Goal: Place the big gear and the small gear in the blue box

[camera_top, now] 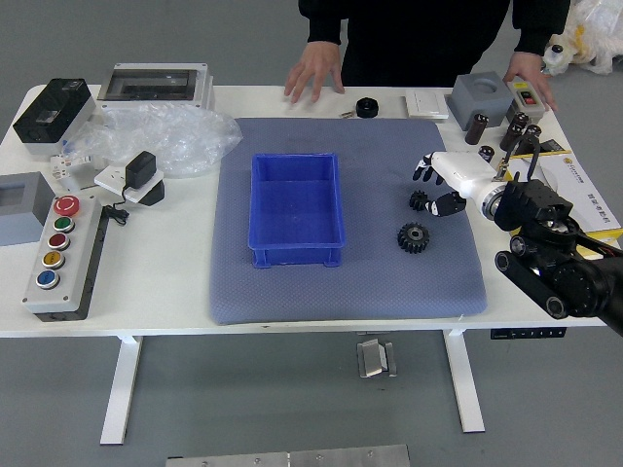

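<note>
The small gear [419, 200] sits on the gray mat [370, 292]. The big gear [413, 237] is at its six o'clock, the blue box [296, 257] at nine. At two, the robot's right hand [467, 177] is open, holding nothing. A person's hand [314, 68] is at eleven, the other hand [531, 74] at one.

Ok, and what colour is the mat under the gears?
Greyish blue, clearest in the head view.

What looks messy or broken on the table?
The clear plastic looks messy: it lies all crumpled, left of the blue box. I can't see anything spilled or broken. The big gear and small gear sit on the mat, looking fine.
</note>
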